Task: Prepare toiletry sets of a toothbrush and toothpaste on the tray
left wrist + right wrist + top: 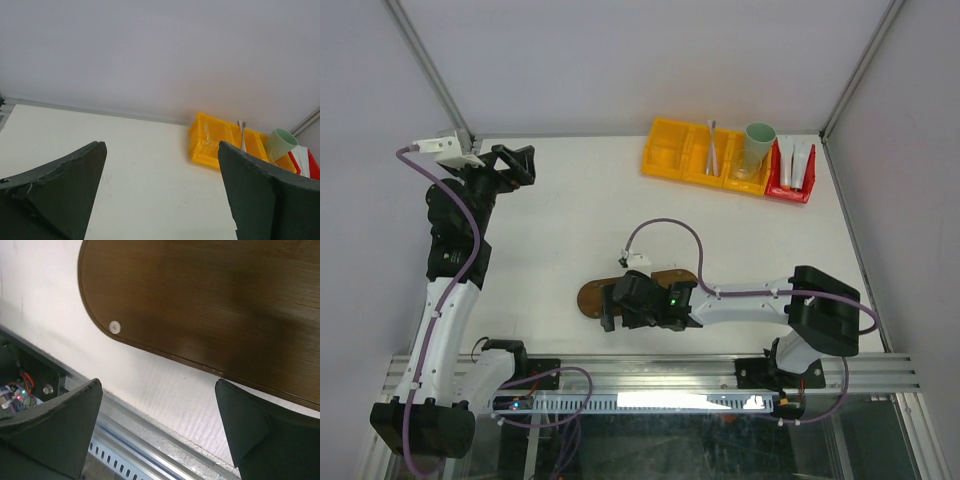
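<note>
The dark-brown oval tray (592, 295) lies on the table near the front edge, largely covered by my right arm; its bare wood fills the right wrist view (210, 305). My right gripper (610, 308) is open and empty, low over the tray's near left edge. Toothbrushes (712, 147) stand in the yellow bin (672, 152) at the back right. White tubes (798, 162) sit in the small red bin (790, 188). My left gripper (517, 163) is open and empty at the far left. A toothbrush (242, 136) also shows in the left wrist view.
A mint-green cup (756, 147) stands in the yellow bin's right end and shows in the left wrist view (280, 143). The metal rail (150, 450) runs along the table's front edge just below my right gripper. Frame posts rise at the back corners.
</note>
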`<state>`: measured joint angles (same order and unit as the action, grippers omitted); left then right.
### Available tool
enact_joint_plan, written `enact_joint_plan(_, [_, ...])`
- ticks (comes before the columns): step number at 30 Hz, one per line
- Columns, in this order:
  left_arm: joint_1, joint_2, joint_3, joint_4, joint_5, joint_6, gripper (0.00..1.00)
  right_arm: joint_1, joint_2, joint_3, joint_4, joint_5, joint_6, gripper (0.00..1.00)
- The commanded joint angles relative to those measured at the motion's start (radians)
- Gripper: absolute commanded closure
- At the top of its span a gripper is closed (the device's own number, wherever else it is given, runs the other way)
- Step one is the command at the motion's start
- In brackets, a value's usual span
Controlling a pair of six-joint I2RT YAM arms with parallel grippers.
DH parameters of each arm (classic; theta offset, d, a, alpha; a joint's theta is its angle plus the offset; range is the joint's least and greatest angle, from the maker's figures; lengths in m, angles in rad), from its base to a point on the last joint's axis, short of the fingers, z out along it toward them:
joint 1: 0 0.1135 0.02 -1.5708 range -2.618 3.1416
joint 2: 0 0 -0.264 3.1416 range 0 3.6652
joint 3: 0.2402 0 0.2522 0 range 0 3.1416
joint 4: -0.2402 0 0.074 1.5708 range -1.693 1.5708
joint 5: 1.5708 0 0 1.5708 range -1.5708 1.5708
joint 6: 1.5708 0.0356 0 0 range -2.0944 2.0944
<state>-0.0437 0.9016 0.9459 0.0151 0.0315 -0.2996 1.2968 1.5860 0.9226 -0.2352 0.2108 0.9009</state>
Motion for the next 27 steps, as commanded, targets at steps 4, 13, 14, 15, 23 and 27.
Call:
enact_joint_plan(4, [0.01, -0.003, 0.048, 0.008, 0.028, -0.015, 0.01, 0.004, -0.059, -0.011, -0.027, 0.125, 0.078, 0.0])
enact_joint_plan(13, [0.01, -0.003, 0.048, 0.008, 0.036, -0.022, 0.01, -0.004, -0.09, -0.057, -0.018, 0.139, 0.083, 0.0])
enact_joint_plan(14, [0.011, -0.005, 0.047, 0.008, 0.035, -0.022, 0.01, -0.007, -0.089, -0.056, -0.014, 0.145, 0.077, 0.0])
enact_joint_plan(15, [0.01, -0.006, 0.048, 0.008, 0.034, -0.021, 0.01, -0.013, -0.085, -0.056, -0.004, 0.151, 0.07, 0.0])
enact_joint_plan(23, [0.01, -0.004, 0.047, 0.008, 0.023, -0.014, 0.01, -0.092, -0.033, -0.008, 0.011, 0.151, 0.017, 0.0])
enact_joint_plan(27, [0.011, -0.011, 0.048, 0.008, 0.017, -0.011, 0.01, -0.109, 0.004, 0.019, 0.047, 0.148, -0.013, 0.0])
